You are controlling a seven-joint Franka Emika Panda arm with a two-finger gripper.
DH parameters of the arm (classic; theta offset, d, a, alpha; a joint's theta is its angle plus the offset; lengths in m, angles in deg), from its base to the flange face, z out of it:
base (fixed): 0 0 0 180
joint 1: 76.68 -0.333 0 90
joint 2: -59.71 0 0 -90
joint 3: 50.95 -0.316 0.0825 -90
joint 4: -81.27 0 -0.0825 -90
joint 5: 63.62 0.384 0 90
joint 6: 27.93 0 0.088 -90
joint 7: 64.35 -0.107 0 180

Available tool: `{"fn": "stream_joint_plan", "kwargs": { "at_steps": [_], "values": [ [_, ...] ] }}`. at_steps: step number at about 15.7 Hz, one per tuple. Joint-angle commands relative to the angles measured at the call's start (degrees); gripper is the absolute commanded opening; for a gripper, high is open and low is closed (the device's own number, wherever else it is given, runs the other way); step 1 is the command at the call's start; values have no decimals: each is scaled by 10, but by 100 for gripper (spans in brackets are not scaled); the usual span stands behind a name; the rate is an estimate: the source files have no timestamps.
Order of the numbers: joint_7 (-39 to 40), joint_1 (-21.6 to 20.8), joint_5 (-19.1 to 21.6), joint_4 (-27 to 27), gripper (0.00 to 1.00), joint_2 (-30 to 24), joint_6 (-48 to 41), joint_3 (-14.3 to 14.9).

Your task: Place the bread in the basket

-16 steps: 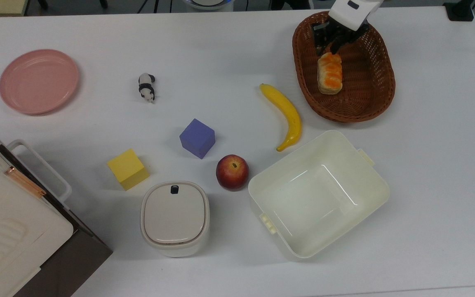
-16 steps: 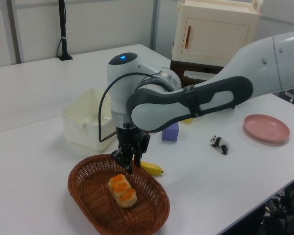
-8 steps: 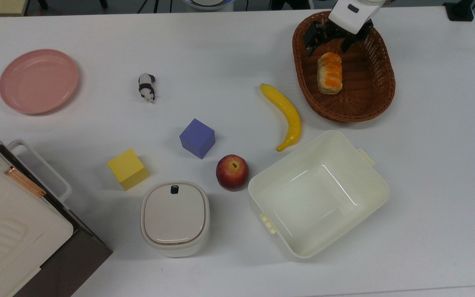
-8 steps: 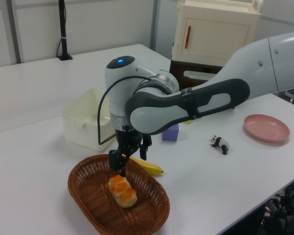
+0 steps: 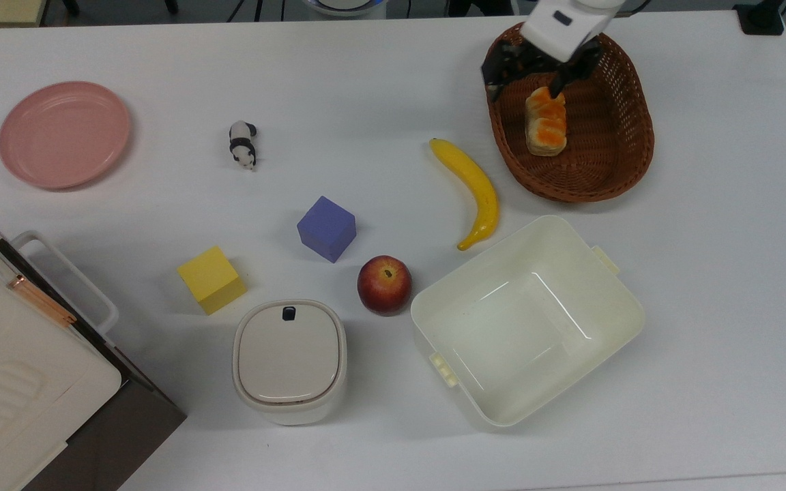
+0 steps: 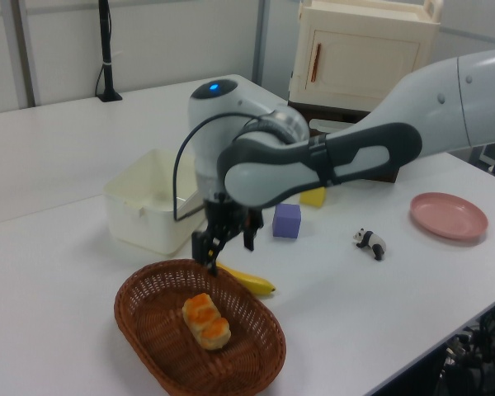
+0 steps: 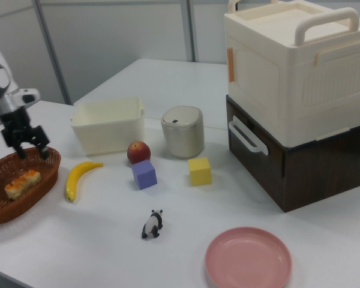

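Note:
The bread (image 5: 546,123), a small loaf with a golden-orange ridged top, lies on the floor of the reddish-brown wicker basket (image 5: 574,191). It also rests inside the basket (image 6: 153,334) in the left view as the bread (image 6: 205,320), and in the right view as the bread (image 7: 22,182) in the basket (image 7: 12,209). My gripper (image 5: 526,78) hangs open and empty above the basket's far rim, clear of the loaf. The left view shows the gripper (image 6: 229,249) over the rim nearest the banana, and the right view shows the gripper (image 7: 31,150) above the rim.
A banana (image 5: 473,191) lies just beside the basket. A cream-white tub (image 5: 611,300), apple (image 5: 384,284), purple cube (image 5: 327,228), yellow cube (image 5: 211,279), lidded pot (image 5: 289,360), toy panda (image 5: 243,144) and pink plate (image 5: 64,134) stand on the table. A stacked cabinet (image 7: 294,102) occupies one corner.
The gripper's fingers spread apart off the loaf, then it rose and shifted toward the top view's left. The bread stayed lying in the basket.

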Motion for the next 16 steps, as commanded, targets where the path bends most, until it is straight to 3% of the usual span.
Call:
{"fn": "stream_joint_plan", "kwargs": {
  "at_steps": [1, 5, 7, 9, 12, 16],
  "values": [
    [11, 9, -4, 11, 100, -43, -9, 54],
    [51, 32, 17, 83, 100, -61, -112, 130],
    [75, 41, 28, 102, 100, -71, -137, 151],
    [115, 62, 64, 119, 100, -80, -163, 166],
    [171, 66, 111, 148, 100, -80, -206, 210],
    [175, 67, 114, 148, 100, -88, -206, 218]
  ]
}}
